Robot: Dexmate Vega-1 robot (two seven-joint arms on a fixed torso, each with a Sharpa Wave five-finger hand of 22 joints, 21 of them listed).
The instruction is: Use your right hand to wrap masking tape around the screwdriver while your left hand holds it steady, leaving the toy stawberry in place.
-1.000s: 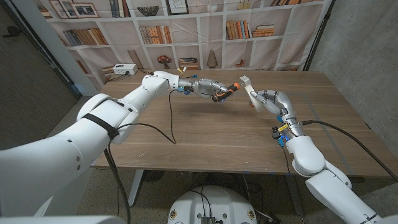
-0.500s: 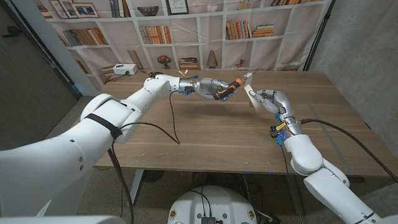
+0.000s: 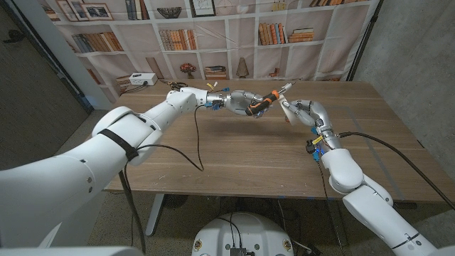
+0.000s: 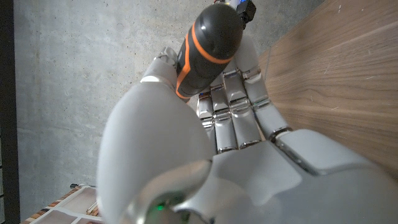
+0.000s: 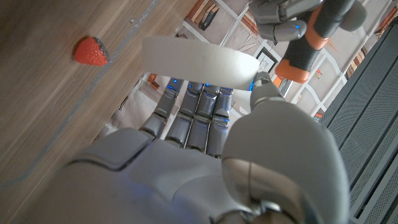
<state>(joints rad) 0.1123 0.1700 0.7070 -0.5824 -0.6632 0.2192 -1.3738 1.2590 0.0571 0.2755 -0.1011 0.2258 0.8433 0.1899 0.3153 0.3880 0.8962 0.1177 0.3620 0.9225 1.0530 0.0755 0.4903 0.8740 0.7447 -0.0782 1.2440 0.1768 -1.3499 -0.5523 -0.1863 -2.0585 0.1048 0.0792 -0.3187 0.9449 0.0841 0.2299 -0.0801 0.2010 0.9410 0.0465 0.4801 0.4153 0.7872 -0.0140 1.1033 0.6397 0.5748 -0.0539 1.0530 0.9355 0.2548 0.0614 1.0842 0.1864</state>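
A: Where the wooden table [image 3: 234,153] ends, a printed backdrop of bookshelves [image 3: 213,28] hangs, with a grey concrete wall [image 3: 409,50] beside it. No writing is legible.

B: The left hand [image 3: 242,102] grips the screwdriver [image 3: 264,101] above the tabletop. The right hand [image 3: 302,112] pinches the masking tape [image 5: 199,59] just beside its tip. The toy strawberry [image 5: 91,51] lies on the wood.

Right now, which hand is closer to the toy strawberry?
Right. The right hand, holding the masking tape, is raised over the table with the strawberry lying just past its fingers. The left hand holds the screwdriver beyond the right hand.
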